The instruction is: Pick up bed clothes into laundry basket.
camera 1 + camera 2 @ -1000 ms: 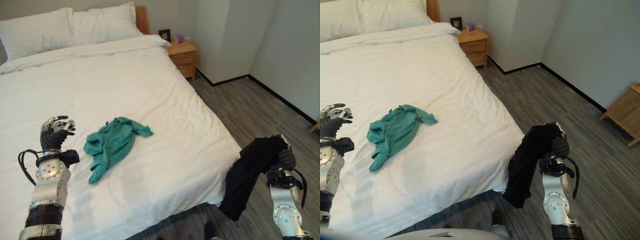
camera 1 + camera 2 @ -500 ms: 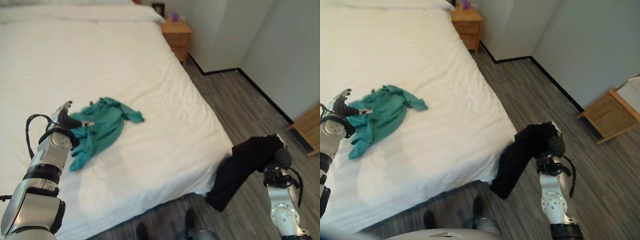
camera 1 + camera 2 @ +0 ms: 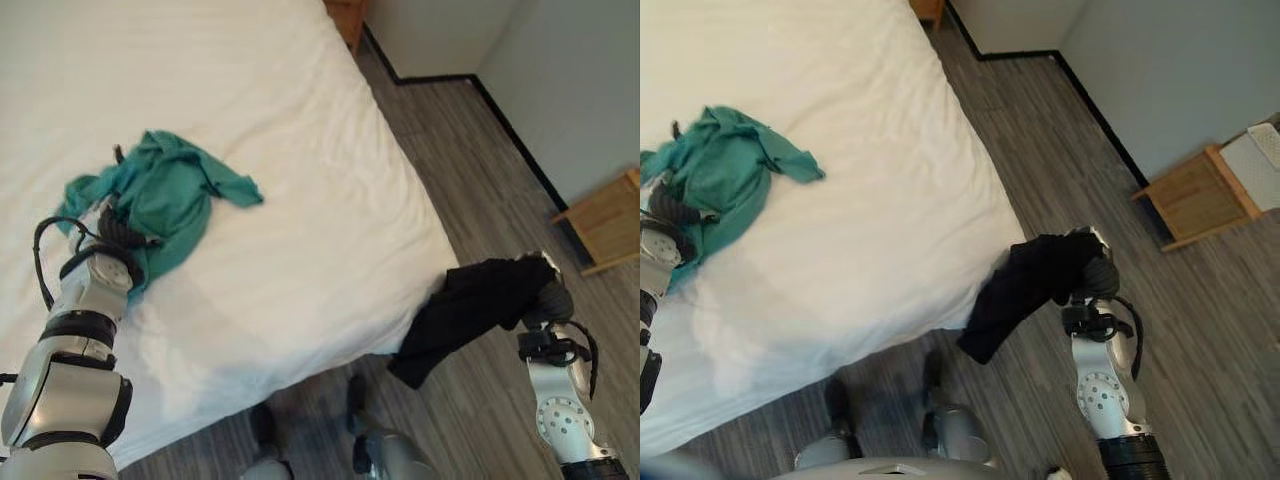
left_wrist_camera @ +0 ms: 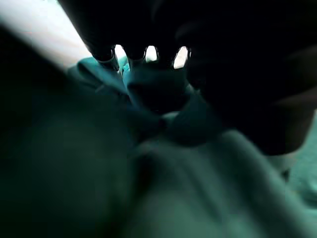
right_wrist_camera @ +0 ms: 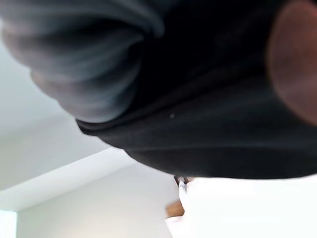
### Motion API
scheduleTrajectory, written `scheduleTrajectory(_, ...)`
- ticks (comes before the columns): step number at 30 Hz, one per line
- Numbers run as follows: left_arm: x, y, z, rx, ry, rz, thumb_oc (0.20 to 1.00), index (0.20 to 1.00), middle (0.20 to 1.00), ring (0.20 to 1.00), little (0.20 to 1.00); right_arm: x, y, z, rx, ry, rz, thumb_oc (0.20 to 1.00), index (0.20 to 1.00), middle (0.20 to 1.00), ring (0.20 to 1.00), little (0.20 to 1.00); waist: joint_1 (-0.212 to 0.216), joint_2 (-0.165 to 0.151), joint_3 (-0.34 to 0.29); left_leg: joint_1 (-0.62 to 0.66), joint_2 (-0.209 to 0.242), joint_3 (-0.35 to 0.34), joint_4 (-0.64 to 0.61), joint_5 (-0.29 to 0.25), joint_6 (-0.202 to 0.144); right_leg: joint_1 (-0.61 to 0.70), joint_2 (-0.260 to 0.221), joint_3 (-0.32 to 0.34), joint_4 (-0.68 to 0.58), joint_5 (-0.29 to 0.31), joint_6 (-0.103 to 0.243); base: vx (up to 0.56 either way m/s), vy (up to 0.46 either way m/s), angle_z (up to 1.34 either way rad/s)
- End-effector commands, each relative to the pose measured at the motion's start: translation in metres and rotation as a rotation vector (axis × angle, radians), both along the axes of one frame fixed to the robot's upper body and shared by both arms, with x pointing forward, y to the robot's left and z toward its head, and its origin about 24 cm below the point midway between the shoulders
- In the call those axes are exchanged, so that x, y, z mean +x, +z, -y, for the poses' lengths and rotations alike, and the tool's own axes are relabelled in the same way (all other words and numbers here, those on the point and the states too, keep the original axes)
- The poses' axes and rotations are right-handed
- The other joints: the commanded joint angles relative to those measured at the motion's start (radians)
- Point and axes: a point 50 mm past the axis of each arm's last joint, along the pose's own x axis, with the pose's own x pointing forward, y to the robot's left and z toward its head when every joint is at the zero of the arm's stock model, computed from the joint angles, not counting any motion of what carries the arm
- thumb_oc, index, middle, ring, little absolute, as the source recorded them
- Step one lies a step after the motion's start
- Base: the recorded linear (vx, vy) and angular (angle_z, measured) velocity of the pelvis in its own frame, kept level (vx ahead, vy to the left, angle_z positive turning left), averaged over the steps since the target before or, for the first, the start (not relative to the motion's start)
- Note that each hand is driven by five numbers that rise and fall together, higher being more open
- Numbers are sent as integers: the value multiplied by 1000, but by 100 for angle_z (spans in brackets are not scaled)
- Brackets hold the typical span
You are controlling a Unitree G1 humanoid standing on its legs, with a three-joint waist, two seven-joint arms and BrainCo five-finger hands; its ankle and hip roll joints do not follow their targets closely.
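your left hand [image 3: 112, 232] digs into the teal garment [image 3: 165, 195] at nine o'clock on the bed [image 3: 300, 220], finger closure unclear, while your right hand [image 3: 549, 300] clutches black clothing [image 3: 470, 310] at four o'clock; lift early and teal may slip.

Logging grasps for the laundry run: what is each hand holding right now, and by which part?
Right hand holds the black garment by its upper end; the rest hangs beside the bed. Left hand is on the teal garment's lower edge; grip unclear.
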Motion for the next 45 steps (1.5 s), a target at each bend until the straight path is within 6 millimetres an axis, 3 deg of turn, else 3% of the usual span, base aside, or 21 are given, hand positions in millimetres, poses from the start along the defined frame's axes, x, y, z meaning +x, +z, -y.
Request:
scheduleTrajectory(1,1,7,-4,123,8,-96,1000,1000,1000,1000,1000,10,42,10,29,-43,223,200,200,200,200,200,2,-13,29,-17,47,-47,6,-1,-10,54,-30,5,11,-12,88,-29,-38,1)
scheduleTrajectory(3,-1,-5,-4,137,16,-162,1000,1000,1000,1000,1000,10,43,6,23,-26,227,200,200,200,200,200,-4,-34,32,-33,56,-52,6,5,-15,39,-22,4,11,-12,87,-21,-45,6)
scheduleTrajectory(5,-12,-32,-9,121,48,-275,1000,1000,1000,1000,1000,10,45,1,21,0,238,200,200,200,200,200,-12,-61,29,-42,64,-54,6,5,-19,27,-14,8,11,-15,84,5,-41,5)
scheduleTrajectory(7,-21,-54,-9,83,56,-344,1000,1000,1000,1000,1000,10,44,-1,32,7,237,200,200,200,200,200,-12,-71,22,-38,67,-51,6,1,-19,29,-11,11,11,-19,83,10,-6,-2)
scheduleTrajectory(8,-21,-54,-9,83,56,-344,1000,1000,1000,1000,1000,10,44,-1,32,8,237,200,200,200,200,200,-12,-71,22,-38,67,-51,6,1,-19,29,-11,11,11,-19,83,31,-17,-4)
scheduleTrajectory(9,-33,-78,-9,48,67,-447,1000,1000,1000,1000,1000,10,43,-2,32,14,239,200,200,200,200,200,-11,-77,15,-30,70,-49,6,-5,-19,31,-7,17,11,-25,80,23,-9,-7)
scheduleTrajectory(12,-47,-95,-13,-52,101,-466,1000,1000,1000,1000,1000,10,44,-2,35,16,242,200,200,200,200,200,-8,-83,7,-20,70,-47,6,-12,-18,35,-3,22,11,-30,78,39,-10,-7)
scheduleTrajectory(13,-57,-102,-19,-141,143,-439,768,768,768,768,768,9,43,-1,38,12,239,200,200,200,200,200,-4,-85,1,-13,71,-46,6,-17,-18,40,-2,23,11,-35,75,40,-8,-8)
scheduleTrajectory(14,-62,-103,-23,-178,162,-419,200,200,200,200,200,9,42,0,42,12,238,200,200,200,200,200,-1,-84,-2,-9,71,-47,6,-20,-17,43,-1,24,11,-37,73,57,-12,-15)
scheduleTrajectory(20,-81,-99,-39,-549,300,6,200,200,200,200,200,3,40,11,42,-43,233,200,200,200,200,200,29,-64,-10,1,63,-70,6,-26,-15,61,-3,8,11,-56,66,20,-3,-7)
scheduleTrajectory(28,-67,-64,-39,-706,242,377,200,200,200,200,200,2,44,22,27,-128,245,200,200,200,200,200,58,-31,-11,7,55,-93,6,-26,-12,80,-5,-7,11,-68,62,11,-6,6)
scheduleTrajectory(30,-52,-42,-17,-849,63,613,200,200,200,200,200,1,40,26,36,-160,225,200,200,200,200,200,79,-7,-15,17,47,-110,6,-28,-9,101,-10,-16,11,-78,58,21,-7,2)
scheduleTrajectory(37,-42,-33,22,-1006,-150,757,200,200,200,200,200,4,43,30,39,-189,229,200,200,200,200,200,101,42,-38,41,27,-127,6,-31,-2,140,-28,-28,11,-87,54,32,28,14)
scheduleTrajectory(39,-39,-22,52,-1074,-302,816,200,200,200,200,200,7,46,32,23,-206,221,200,200,200,200,200,116,81,-57,65,13,-135,6,-37,1,176,-41,-38,12,-97,53,88,64,20)
scheduleTrajectory(42,-57,-7,81,-1111,-480,902,200,200,200,200,200,5,46,37,-4,-238,210,200,200,200,200,200,131,116,-74,104,-1,-147,6,-53,8,223,-57,-48,19,-118,52,74,58,19)
scheduleTrajectory(44,-64,-12,87,-1160,-491,927,200,200,200,200,200,4,45,37,-15,-242,204,200,200,200,200,200,131,128,-81,110,-7,-151,6,-51,12,232,-63,-49,21,-119,50,40,47,20)
scheduleTrajectory(45,-77,-15,100,-1233,-557,967,200,200,200,200,200,3,43,37,-17,-251,199,200,200,200,200,200,142,146,-95,133,-19,-159,6,-58,19,260,-76,-51,30,-133,48,47,40,23)
